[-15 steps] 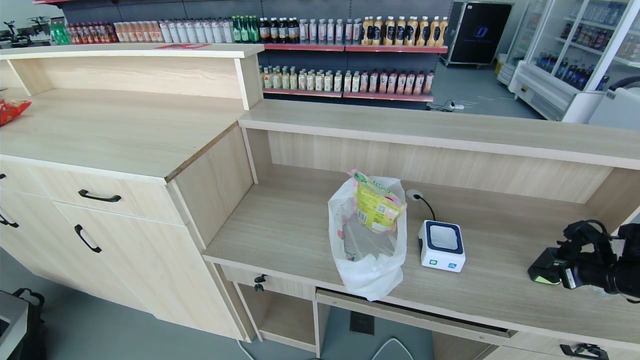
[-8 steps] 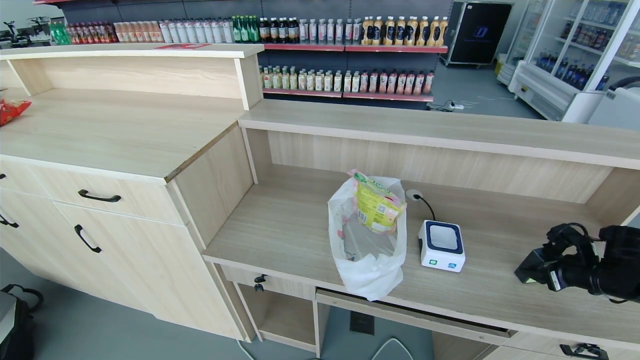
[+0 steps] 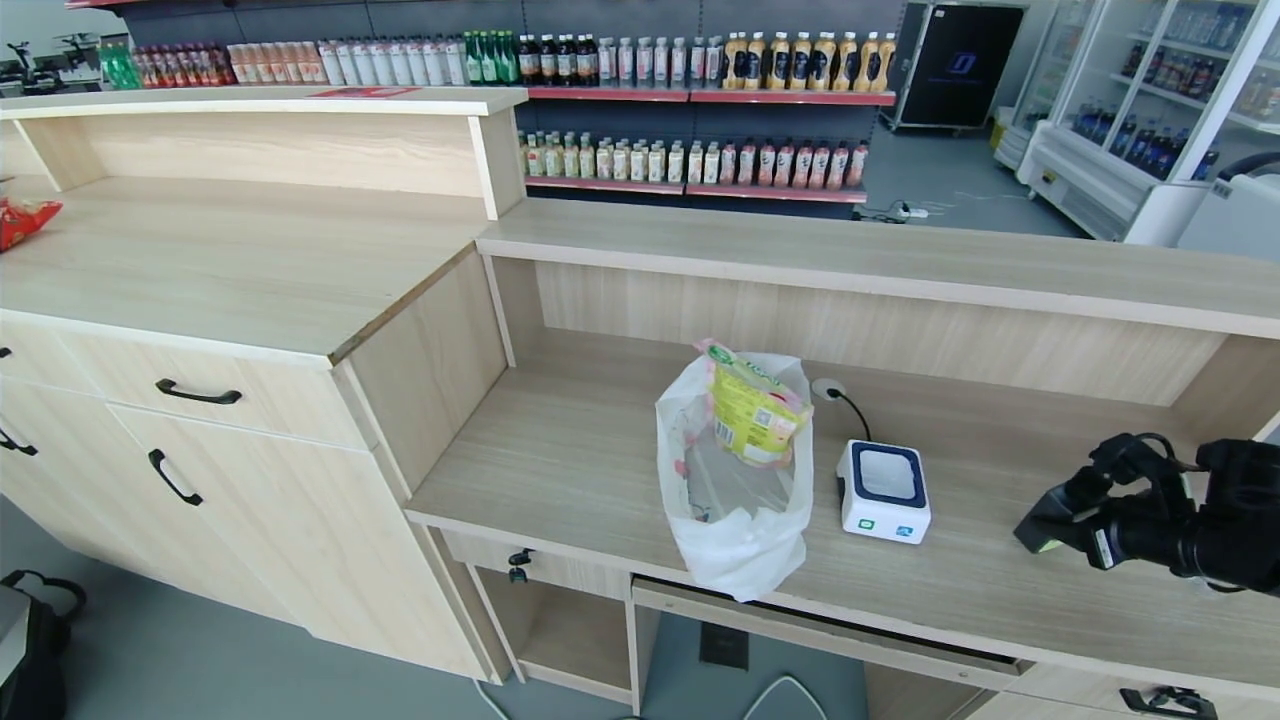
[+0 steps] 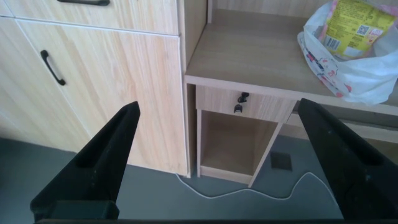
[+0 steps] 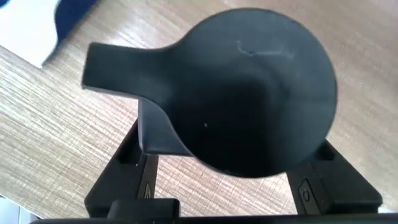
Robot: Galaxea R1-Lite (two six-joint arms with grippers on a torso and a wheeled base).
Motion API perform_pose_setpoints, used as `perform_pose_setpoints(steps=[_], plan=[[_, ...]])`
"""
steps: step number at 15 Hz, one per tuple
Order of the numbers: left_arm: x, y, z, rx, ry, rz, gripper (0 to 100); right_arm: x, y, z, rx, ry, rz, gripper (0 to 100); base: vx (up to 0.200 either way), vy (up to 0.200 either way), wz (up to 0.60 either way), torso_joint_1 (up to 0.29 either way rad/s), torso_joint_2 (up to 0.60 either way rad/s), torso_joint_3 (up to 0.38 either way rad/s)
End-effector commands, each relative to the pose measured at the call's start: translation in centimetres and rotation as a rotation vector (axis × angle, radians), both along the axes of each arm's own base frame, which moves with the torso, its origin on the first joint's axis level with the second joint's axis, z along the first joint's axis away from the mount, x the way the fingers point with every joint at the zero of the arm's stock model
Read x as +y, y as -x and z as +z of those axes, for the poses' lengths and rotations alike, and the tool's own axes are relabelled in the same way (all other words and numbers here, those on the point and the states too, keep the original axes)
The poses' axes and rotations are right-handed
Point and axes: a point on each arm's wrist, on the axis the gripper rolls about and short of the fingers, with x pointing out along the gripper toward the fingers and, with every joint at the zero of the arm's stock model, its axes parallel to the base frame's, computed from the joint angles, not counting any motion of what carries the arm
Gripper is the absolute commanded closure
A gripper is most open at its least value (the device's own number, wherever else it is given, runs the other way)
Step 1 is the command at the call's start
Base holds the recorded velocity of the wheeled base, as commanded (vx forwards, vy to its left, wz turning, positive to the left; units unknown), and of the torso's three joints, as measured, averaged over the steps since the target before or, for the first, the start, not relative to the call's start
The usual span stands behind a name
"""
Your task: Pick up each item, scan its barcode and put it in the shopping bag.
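Though on the counter (image 3: 230,260), red packet (image 3: 22,220) half past left edge

Yellow packet (image 3: 755,415) in white shopping bag (image 3: 740,545)

Premises: a retail shop; far shelves (image 3: 780,97) carry rows of bottled drinks (image 3: 640,62); glass-door chillers (image 3: 1130,120) stand far right; a wooden checkout counter (image 3: 560,450) bears a barcode scanner (image 3: 884,488) and shopping bag (image 3: 740,540).
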Motion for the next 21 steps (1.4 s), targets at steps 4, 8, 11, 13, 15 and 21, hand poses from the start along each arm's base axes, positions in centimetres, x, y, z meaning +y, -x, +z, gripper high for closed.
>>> perform_pose_setpoints(steps=[4, 8, 11, 13, 15, 21], plan=[[0.0, 0.0, 0.0, 0.001, 0.000, 0.000, 0, 2.8, 2.4, 11.2, -0.299, -0.016, 0.203, 100, 0.000, 0.000, 0.00, 0.000, 0.00, 0.000], [0.0, 0.0, 0.0, 0.001, 0.000, 0.000, 0, 8.2, 6.7, 20.1, -0.634, 0.060, 0.523, 100, 0.000, 0.000, 0.00, 0.000, 0.00, 0.000], [0.0, 0.0, 0.0, 0.001, 0.000, 0.000, 0, 14.0, 9.5, 23.3, -0.875, 0.132, 0.736, 100, 0.000, 0.000, 0.00, 0.000, 0.00, 0.000], [0.0, 0.0, 0.0, 0.001, 0.000, 0.000, 0, 18.4, 10.9, 24.1, -1.041, 0.139, 0.910, 100, 0.000, 0.000, 0.00, 0.000, 0.00, 0.000], [0.0, 0.0, 0.0, 0.001, 0.000, 0.000, 0, 21.8, 11.9, 24.6, -1.174, 0.133, 1.046, 100, 0.000, 0.000, 0.00, 0.000, 0.00, 0.000], [0.0, 0.0, 0.0, 0.001, 0.000, 0.000, 0, 27.9, 15.4, 24.2, -1.455, 0.197, 1.284, 100, 0.000, 0.000, 0.00, 0.000, 0.00, 0.000]])
